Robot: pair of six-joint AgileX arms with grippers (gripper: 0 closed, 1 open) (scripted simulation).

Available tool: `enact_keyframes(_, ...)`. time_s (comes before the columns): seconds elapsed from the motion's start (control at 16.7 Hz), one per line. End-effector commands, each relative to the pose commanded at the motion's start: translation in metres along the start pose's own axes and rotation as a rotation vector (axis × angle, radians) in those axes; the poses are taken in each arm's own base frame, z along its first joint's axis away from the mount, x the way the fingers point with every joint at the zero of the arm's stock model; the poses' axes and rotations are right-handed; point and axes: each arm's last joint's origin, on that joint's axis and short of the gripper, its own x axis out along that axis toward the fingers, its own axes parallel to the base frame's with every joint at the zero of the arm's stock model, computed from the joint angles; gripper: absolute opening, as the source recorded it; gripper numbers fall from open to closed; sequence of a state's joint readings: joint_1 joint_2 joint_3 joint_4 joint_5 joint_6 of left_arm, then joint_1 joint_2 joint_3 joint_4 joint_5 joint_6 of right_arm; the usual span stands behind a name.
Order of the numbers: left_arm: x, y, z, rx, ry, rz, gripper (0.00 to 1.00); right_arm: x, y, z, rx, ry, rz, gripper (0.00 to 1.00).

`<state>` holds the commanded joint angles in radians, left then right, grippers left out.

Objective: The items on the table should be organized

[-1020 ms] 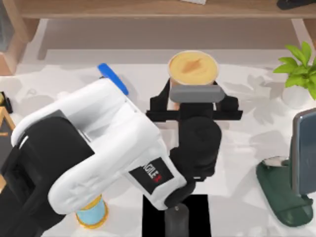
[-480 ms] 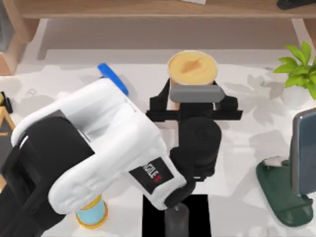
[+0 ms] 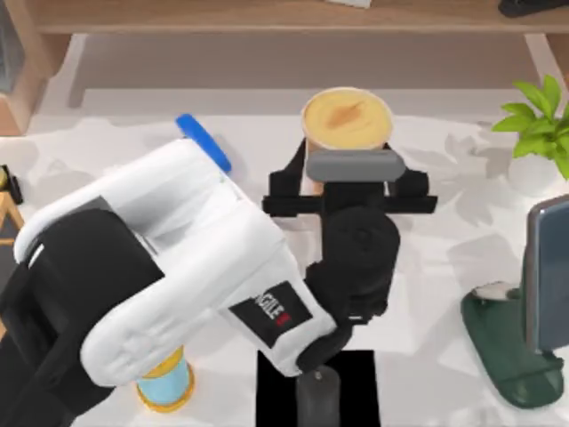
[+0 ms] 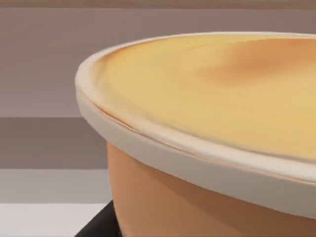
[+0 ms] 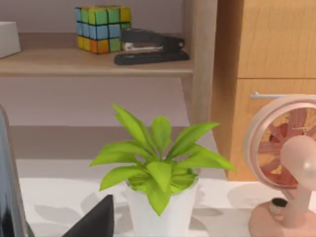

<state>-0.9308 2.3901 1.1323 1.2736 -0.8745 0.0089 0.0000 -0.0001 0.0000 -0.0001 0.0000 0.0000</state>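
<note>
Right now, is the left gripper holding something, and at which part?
Yes: the left gripper holds the orange drink cup by its side wall, just under the lid.

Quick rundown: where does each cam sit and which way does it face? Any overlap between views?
Top view: above the table, looking down; left arm and left gripper at the tall orange drink cup.
Left wrist view: on the left wrist, close against the cup's yellow-orange lid; a dark finger tip.
Right wrist view: facing the green potted plant, pink fan, wooden shelf; one dark finger tip.
Shared: cup; plant.
</note>
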Motion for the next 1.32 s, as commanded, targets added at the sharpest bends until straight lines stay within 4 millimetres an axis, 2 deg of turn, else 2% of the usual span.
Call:
enact_keyframes(0.42,0.0,0.0,0.003,0.002,0.001,0.0,0.0,0.0,0.0,0.0,0.0,0.0,0.0,1.0)
enact_keyframes(0.72,0.0,-0.016,0.032,-0.037,-0.012,-0.152,0.0,0.0,0.0,0.0,0.0,0.0,0.0,1.0)
enact_keyframes(0.9,0.007,-0.021,0.05,-0.052,-0.02,-0.263,0.0,0.0,0.0,0.0,0.0,0.0,0.0,1.0)
enact_keyframes(1.14,0.019,-0.023,0.076,-0.066,-0.043,-0.366,0.0,0.0,0.0,0.0,0.0,0.0,0.0,1.0)
enact_keyframes(1.32,0.033,-0.016,0.098,-0.076,-0.069,-0.419,0.0,0.0,0.0,0.0,0.0,0.0,0.0,1.0)
